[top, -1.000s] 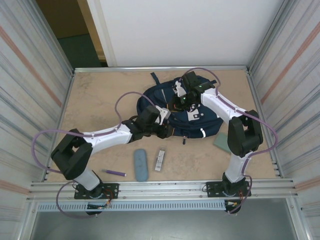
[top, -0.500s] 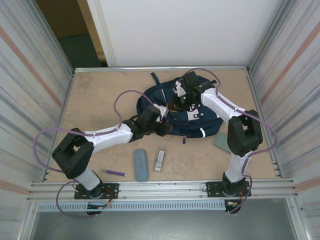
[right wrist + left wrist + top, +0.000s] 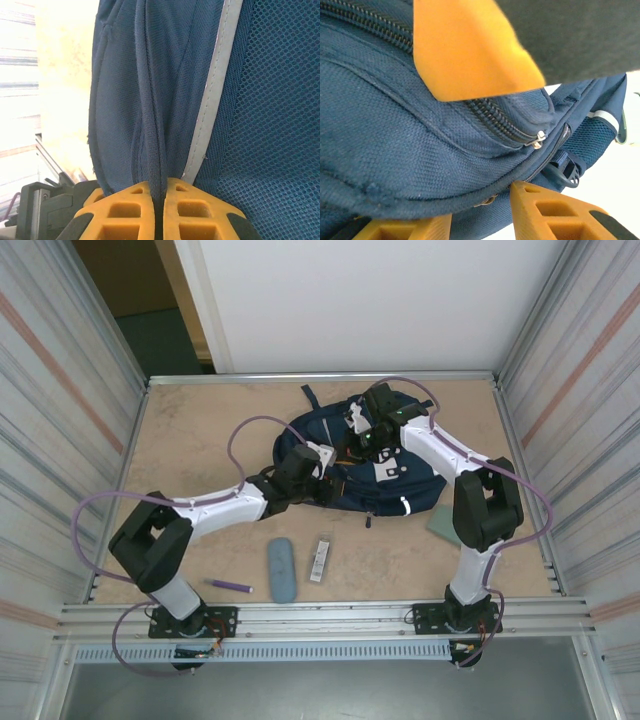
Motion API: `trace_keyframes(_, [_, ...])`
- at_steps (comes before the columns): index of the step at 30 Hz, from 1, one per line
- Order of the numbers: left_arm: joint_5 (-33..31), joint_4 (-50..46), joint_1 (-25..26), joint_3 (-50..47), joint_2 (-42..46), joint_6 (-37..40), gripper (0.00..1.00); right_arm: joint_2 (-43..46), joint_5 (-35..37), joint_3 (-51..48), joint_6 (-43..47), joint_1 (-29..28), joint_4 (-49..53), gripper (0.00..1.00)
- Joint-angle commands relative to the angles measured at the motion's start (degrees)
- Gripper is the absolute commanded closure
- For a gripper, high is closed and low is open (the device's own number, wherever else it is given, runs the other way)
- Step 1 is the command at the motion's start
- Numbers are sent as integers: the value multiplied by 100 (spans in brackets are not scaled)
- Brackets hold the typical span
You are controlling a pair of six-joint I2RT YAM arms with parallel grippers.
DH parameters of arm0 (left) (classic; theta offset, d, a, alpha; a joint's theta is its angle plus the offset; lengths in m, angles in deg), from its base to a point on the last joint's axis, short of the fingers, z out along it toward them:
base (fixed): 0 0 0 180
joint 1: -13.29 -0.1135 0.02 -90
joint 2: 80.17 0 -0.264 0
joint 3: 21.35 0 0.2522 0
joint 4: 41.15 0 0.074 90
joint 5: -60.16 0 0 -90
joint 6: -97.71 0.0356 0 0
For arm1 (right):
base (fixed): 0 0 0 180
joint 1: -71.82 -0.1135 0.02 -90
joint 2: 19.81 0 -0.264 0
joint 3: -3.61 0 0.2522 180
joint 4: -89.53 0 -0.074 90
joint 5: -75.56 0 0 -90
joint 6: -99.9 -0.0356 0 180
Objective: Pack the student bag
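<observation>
Plainly, the student bag (image 3: pixel 395 485) lies under both grippers. The right gripper (image 3: pixel 159 192) is clamped tight on a fold of its piping, just beside a white stripe. The left gripper (image 3: pixel 515 137) has its jaws part-way apart around the zipped pocket; whether they pinch it, I cannot tell.

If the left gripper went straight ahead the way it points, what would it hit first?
The backpack: the left gripper straddles its navy fabric beside a zip, so it would likely press into that at once.
</observation>
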Motion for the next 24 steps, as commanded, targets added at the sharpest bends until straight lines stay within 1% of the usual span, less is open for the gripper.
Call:
trace_keyframes(1, [-103,236,-61,177,-257,-154,67,-47,-496,238,-183,-89,47,97])
trace_keyframes(6, [-257,227,-104,185,-465,-236,73,-23,-548,287,-241,-94,38,97])
trace_keyframes(8, [-275,406,-138,100,-469,-229,82,-15,-626,306,-254,-93,38,97])
trace_keyframes(10, [-202,581,-215,9,-449,-206,98,18,-622,276,-244,-100,47,97])
trace_keyframes(11, [-151,587,-265,-2,-408,-206,100,44,-597,256,-238,-99,54,97])
trace_keyframes(13, [-23,540,-354,-57,-209,-183,100,51,-501,252,-164,-95,147,97])
trace_keyframes(15, [-38,512,-398,-203,50,9,100,45,-361,305,8,-64,343,98])
trace_keyframes(19, [-392,257,-517,-450,575,412,100,180,186,274,310,-22,632,98])
trace_keyframes(21, [-445,-24,-647,-529,880,510,100,221,501,307,489,5,786,98])
trace_keyframes(24, [-518,-85,-851,-740,1267,723,100,240,899,446,893,-8,1101,98])
